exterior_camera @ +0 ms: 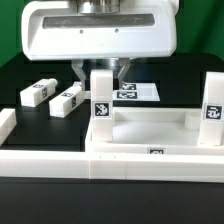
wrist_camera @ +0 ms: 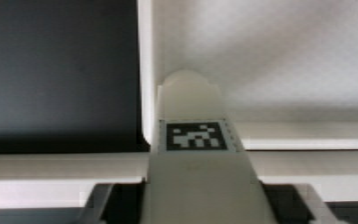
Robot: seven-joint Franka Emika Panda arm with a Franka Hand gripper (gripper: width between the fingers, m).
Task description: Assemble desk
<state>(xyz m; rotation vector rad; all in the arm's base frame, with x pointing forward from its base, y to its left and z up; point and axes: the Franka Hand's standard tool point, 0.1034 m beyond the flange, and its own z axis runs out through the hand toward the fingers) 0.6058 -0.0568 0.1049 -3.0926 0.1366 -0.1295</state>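
One upright leg (exterior_camera: 102,100) stands at the desk top's (exterior_camera: 150,137) corner, at ten o'clock in the exterior view, and the gripper (exterior_camera: 101,74) is clamped on it from both sides. A second leg (exterior_camera: 213,108) stands at three o'clock. Two loose legs (exterior_camera: 38,92) (exterior_camera: 68,100) lie at nine o'clock.

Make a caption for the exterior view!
Gripper holding a leg upright at a corner of the desk top; two legs lie loose.

No readable text or numbers, only black-and-white coded tags (exterior_camera: 101,109) on each leg (exterior_camera: 101,88)
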